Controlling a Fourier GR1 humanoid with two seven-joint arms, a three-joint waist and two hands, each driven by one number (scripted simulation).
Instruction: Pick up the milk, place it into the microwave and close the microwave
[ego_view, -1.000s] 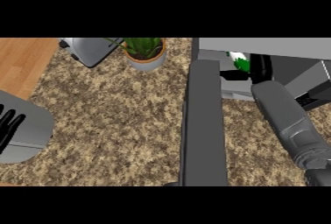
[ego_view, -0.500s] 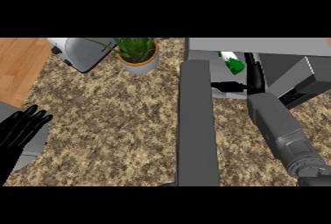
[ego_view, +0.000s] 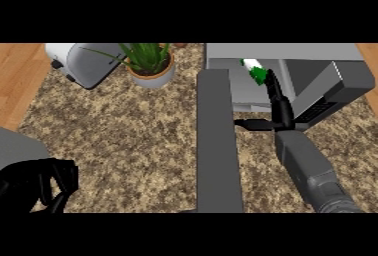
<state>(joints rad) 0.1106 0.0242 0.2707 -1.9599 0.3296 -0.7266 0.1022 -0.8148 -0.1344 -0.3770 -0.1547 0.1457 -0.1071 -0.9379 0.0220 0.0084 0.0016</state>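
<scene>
Right hand (ego_view: 275, 102) reaching into the microwave (ego_view: 295, 75) mouth, beside the milk (ego_view: 256, 73); open door (ego_view: 218, 145) edge-on just left of the forearm, microwave body close on the right. Bare counter (ego_view: 133, 135) left of the door, ahead of the left hand (ego_view: 37, 187); toaster (ego_view: 80, 62) and potted plant (ego_view: 150, 62) beyond

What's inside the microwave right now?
Inside the microwave sits the green-and-white milk carton, with the right hand reaching in beside it. Only the fingertips are at the carton's right edge, with the thumb well away from it, so the fingers are not round it.
</scene>
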